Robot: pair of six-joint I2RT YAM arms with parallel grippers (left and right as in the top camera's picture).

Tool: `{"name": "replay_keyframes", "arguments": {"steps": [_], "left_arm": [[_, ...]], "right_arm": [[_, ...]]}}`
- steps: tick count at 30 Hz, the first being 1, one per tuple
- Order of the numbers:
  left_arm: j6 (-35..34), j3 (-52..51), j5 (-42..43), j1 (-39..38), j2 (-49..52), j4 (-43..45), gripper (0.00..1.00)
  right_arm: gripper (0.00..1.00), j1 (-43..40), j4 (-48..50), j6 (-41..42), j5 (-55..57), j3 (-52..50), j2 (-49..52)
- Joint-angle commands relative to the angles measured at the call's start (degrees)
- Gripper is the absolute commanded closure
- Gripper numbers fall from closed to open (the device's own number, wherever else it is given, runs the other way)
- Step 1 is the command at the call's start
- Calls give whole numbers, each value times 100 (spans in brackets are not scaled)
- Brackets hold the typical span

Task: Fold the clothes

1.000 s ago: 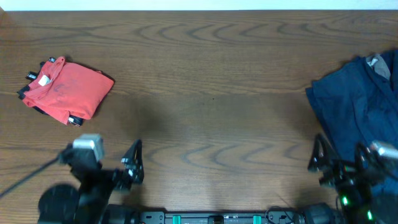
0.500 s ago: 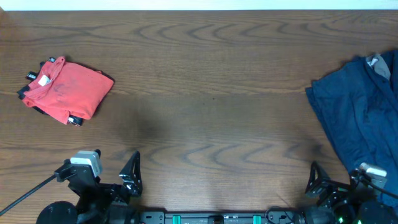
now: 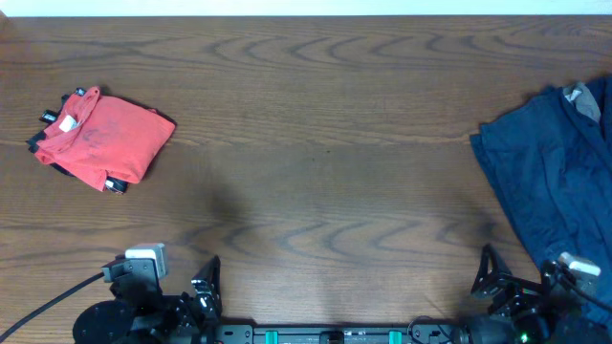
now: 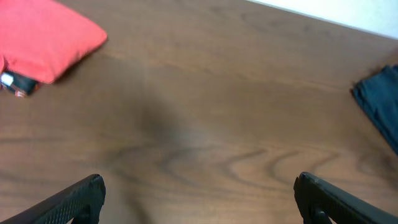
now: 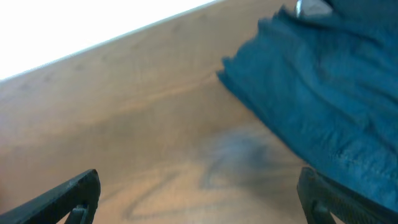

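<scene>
The red shirt (image 3: 103, 137) is seen folded into a compact bundle at the far left of the bench (image 3: 325, 115), apparently set aside as done. The navy shirt (image 3: 559, 172) is left rumpled at the right edge, probably awaiting its turn. The left hand (image 4: 199, 186) and right hand (image 5: 198, 180) are held wide open and empty at the near edge, the right one near the navy cloth.

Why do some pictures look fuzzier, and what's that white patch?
Overhead: sharp, evenly lit, wood grain crisp on the table. Left wrist: soft, the red shirt has fuzzy edges. Right wrist: blurriest, blue garment smeared, background beyond the table edge blown out white.
</scene>
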Motion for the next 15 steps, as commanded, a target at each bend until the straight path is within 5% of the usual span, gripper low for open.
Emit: {"name": "replay_keyframes", "arguments": {"steps": [1,9,15], "left_arm": [[33,-48,-68,-22,-22,-166,2],[33,-48,-68,-22,-22,-472,2],[33,-48,-68,-22,-22,-476,2]], "right_arm": [[1,-348,350,-560,-146,-485,-363],[1,-579,2597,-1838,-656,-2138,-431],[1,-579,4658,-1991,-608,-3550,-431]]}}
